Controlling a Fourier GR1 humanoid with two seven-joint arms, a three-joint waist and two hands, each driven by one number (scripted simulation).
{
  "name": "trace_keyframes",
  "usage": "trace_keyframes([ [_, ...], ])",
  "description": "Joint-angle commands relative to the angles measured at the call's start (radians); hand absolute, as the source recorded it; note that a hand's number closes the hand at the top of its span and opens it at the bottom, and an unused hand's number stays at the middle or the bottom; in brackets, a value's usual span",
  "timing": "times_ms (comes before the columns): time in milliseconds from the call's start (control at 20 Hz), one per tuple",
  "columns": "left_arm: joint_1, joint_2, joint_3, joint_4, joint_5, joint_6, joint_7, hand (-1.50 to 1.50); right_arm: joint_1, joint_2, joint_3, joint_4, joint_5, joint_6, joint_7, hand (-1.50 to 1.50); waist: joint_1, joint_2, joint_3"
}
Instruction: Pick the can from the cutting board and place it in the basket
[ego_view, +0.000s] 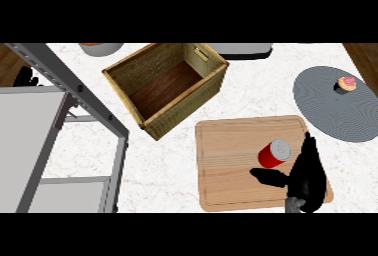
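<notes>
A red can (275, 153) with a silver top stands upright on the wooden cutting board (229, 165), right of its middle. My right hand (306, 172) is over the board's right edge, just right of the can, with fingers straight and pointing up the view and the thumb spread out below the can. The fingers are beside the can and do not curl round it. The woven basket (165, 85) stands open and empty at the upper left of the board. My left hand shows only in part, at the far left edge behind the rack.
A grey round plate (328, 107) at the right carries a small cupcake (346, 83). A metal-framed rack (66, 130) fills the left side. A bowl (100, 48) and a grey appliance (244, 50) sit along the far edge.
</notes>
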Motion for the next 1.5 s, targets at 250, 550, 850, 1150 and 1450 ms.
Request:
trace_keyframes([
  [250,0.007,-0.063,-0.054,-0.04,0.032,-0.074,0.075,0.0,-0.023,-0.011,-0.038,0.085,-0.046,-0.029,-0.025,-1.5,-0.007,0.008,-0.008],
  [550,-0.002,-0.098,-0.057,0.017,-0.002,-0.066,0.023,0.0,-0.059,-0.023,-0.023,0.129,-0.147,0.048,-0.091,1.5,-0.012,0.009,-0.008],
  [850,0.043,-0.143,-0.077,-0.06,-0.045,-0.018,0.051,0.0,-0.09,0.003,-0.009,0.228,-0.156,0.023,-0.157,1.5,-0.004,0.008,-0.008],
  [1150,0.012,-0.101,-0.028,0.004,-0.004,-0.107,0.022,0.0,-0.136,0.008,0.209,0.297,-0.152,-0.114,-0.077,1.5,0.011,0.011,-0.008],
  [1450,-0.115,-0.128,-0.081,0.019,-0.021,-0.124,0.038,0.0,-0.409,0.008,0.396,0.341,-0.189,-0.048,-0.008,1.5,0.191,0.058,-0.006],
])
